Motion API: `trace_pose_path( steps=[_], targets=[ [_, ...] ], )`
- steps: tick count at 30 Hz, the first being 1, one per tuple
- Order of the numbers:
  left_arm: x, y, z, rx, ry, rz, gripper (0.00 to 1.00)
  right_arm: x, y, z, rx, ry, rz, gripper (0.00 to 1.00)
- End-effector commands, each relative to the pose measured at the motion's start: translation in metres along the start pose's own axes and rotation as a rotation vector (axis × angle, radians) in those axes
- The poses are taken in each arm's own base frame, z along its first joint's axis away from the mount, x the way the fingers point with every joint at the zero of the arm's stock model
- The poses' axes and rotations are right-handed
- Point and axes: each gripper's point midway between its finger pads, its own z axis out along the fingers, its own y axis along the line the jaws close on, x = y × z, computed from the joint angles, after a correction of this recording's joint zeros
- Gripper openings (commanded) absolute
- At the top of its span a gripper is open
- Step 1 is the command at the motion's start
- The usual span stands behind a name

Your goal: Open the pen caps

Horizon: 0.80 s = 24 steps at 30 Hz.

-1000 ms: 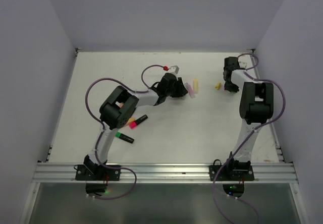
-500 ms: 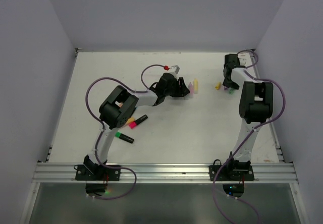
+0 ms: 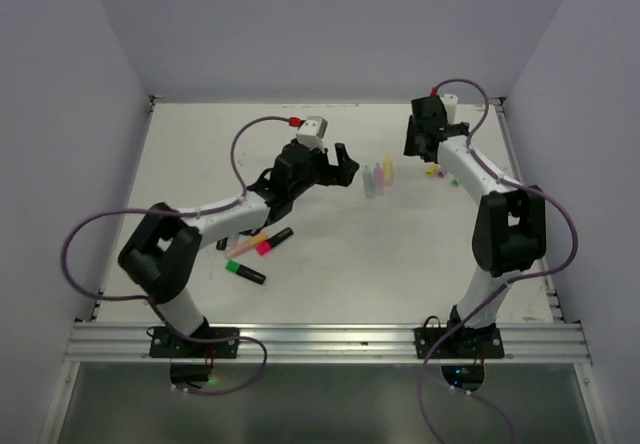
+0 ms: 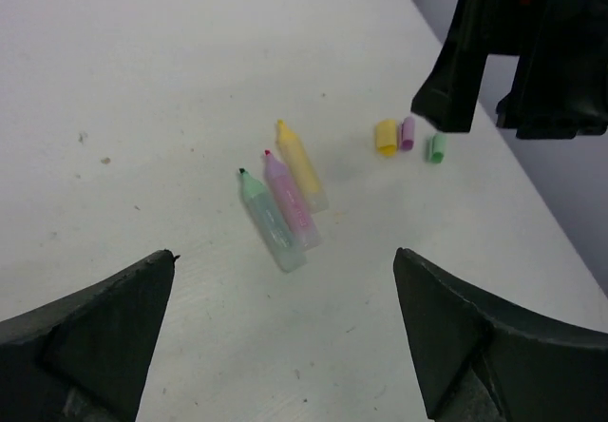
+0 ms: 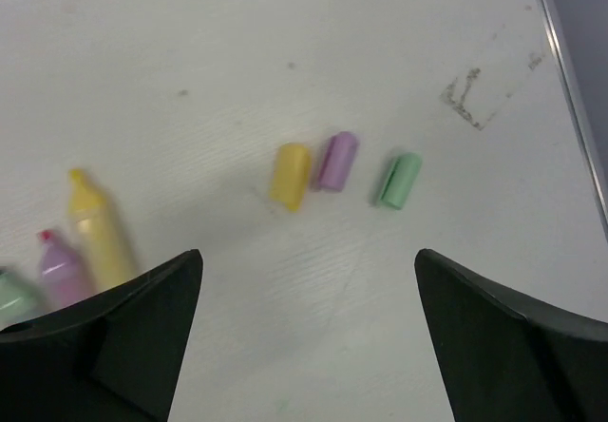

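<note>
Three uncapped pastel pens lie side by side on the white table: mint [image 4: 269,222], purple-pink [image 4: 290,199] and yellow [image 4: 302,167]. Their pen caps lie apart to the right in a row: yellow [image 5: 290,175], purple [image 5: 336,160] and mint [image 5: 398,180]. My left gripper [image 4: 284,254] hangs open just short of the pens, with nothing between its fingers. Above the caps my right gripper [image 5: 308,254] is open too and empty. From above, the left gripper [image 3: 345,162] is left of the pens [image 3: 378,176], and the right gripper [image 3: 418,149] is back-left of the caps [image 3: 432,171].
Black-barrelled highlighters, capped, lie beside the left arm: one with a pink end [image 3: 272,241], one with a green end [image 3: 245,272]. Walls stand close along the back and both sides. The right gripper's black body [image 4: 513,51] hangs just beyond the caps.
Both grippers have opened wide and lifted back. The mint pen now lies beside the other two, and the mint cap beside the other caps. The left arm's elbow has swung left.
</note>
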Motion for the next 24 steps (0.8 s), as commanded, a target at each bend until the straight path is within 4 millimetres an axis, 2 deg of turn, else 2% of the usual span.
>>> trace_pose_path(
  steps=[1,2,3,4,5,6,7,8,9,11,12,13,15,16,18,19,22,23,24],
  targets=[
    [-0.053,-0.001,-0.049,-0.035,-0.198,0.029,1.0,-0.02,0.003,-0.069,-0.088,-0.118,0.064,0.99],
    [-0.038,0.006,-0.057,-0.048,-0.174,-0.008,1.0,-0.007,0.014,-0.074,-0.176,-0.086,0.08,0.99],
    [-0.037,0.007,-0.064,-0.046,-0.174,-0.038,1.0,-0.008,0.014,-0.087,-0.223,-0.096,0.127,0.99],
    [-0.043,0.002,-0.075,-0.011,-0.194,-0.064,1.0,-0.003,0.019,-0.094,-0.275,-0.084,0.144,0.99],
    [-0.027,0.004,-0.082,0.021,-0.157,-0.059,1.0,0.012,0.027,-0.093,-0.328,-0.063,0.155,0.99],
    [-0.026,-0.011,-0.094,0.131,-0.14,-0.037,1.0,0.017,0.041,-0.11,-0.452,-0.043,0.203,0.99],
    [-0.022,-0.005,-0.099,0.129,-0.128,-0.031,1.0,0.022,0.048,-0.115,-0.512,-0.03,0.215,0.99],
    [-0.009,0.002,-0.105,0.11,-0.095,-0.028,0.99,0.034,0.056,-0.116,-0.568,-0.011,0.218,0.99],
    [-0.011,0.001,-0.114,0.11,-0.1,-0.017,0.98,0.039,0.071,-0.137,-0.711,0.009,0.203,0.99],
    [0.012,0.017,-0.124,0.053,-0.031,-0.006,0.97,0.051,0.087,-0.151,-0.849,0.02,0.208,0.99],
    [0.007,0.026,-0.13,-0.004,-0.049,-0.004,0.94,0.057,0.094,-0.161,-0.913,0.046,0.225,0.99],
    [0.023,0.042,-0.136,-0.078,0.015,0.005,0.93,0.057,0.095,-0.168,-0.947,0.038,0.226,0.99],
    [0.015,0.061,-0.146,-0.197,-0.005,0.011,0.91,0.065,0.098,-0.171,-0.966,0.058,0.198,0.98],
    [0.021,0.073,-0.152,-0.262,0.016,0.003,0.9,0.069,0.1,-0.172,-0.977,0.074,0.179,0.98],
    [0.015,0.095,-0.162,-0.397,-0.025,-0.013,0.89,0.072,0.104,-0.177,-0.989,0.092,0.136,0.99],
    [0.023,0.106,-0.169,-0.464,-0.004,-0.037,0.89,0.076,0.108,-0.179,-1.009,0.11,0.121,0.98],
    [0.027,0.128,-0.171,-0.557,0.013,-0.022,0.86,0.082,0.119,-0.189,-1.047,0.113,0.073,0.98],
    [0.027,0.124,-0.166,-0.52,0.041,-0.017,0.84,0.085,0.121,-0.189,-1.05,0.109,0.056,0.98],
    [0.033,0.135,-0.16,-0.54,0.08,-0.014,0.81,0.086,0.122,-0.189,-1.05,0.106,0.05,0.99]
  ],
)
